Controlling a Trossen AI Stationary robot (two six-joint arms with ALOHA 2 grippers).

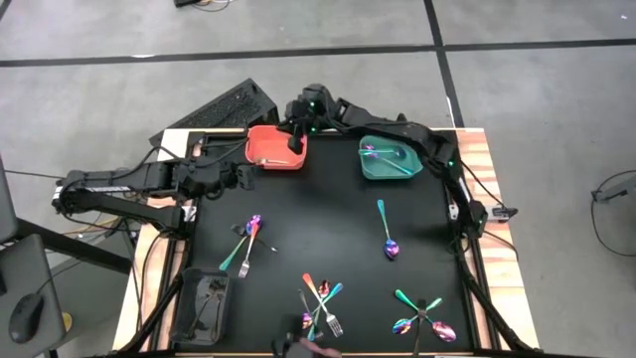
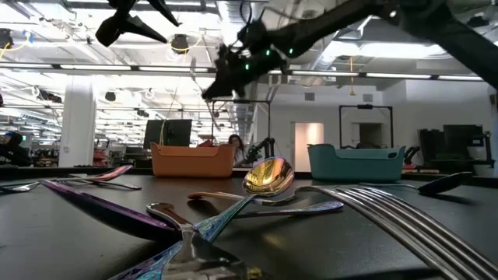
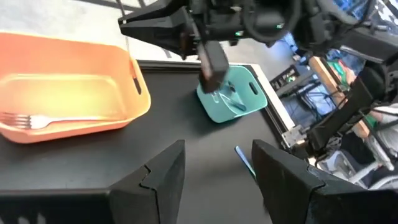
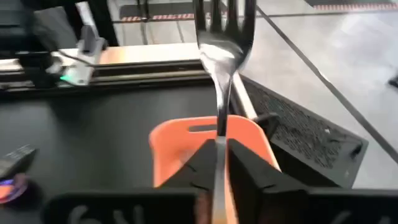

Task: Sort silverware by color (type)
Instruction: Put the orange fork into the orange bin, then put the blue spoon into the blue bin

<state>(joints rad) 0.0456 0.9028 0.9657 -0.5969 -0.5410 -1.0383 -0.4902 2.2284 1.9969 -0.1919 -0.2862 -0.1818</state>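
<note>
Left arm: lies along the table's left edge, its left gripper (image 3: 214, 174) standing open and empty, aimed across the mat toward the far bins.

Black bin (image 1: 202, 306): near-left corner, dark pieces inside.

Orange bin (image 1: 277, 147): far edge, left of centre; one silver fork (image 3: 59, 121) already lies in it.

Right gripper (image 4: 221, 163): poised directly above the orange bin, fingers narrow around the handle of a second silver fork (image 4: 222, 43), which stands upright with tines up. The grip looks to be easing, so the step in hand is judged to be the release. Done well, the fingers part only while centred over the bin, low enough that the fork cannot bounce out.

Teal bin (image 1: 390, 160): far edge, right of centre, holding an iridescent piece.

Remaining silverware: scattered over the mat's middle and near edge.
</note>
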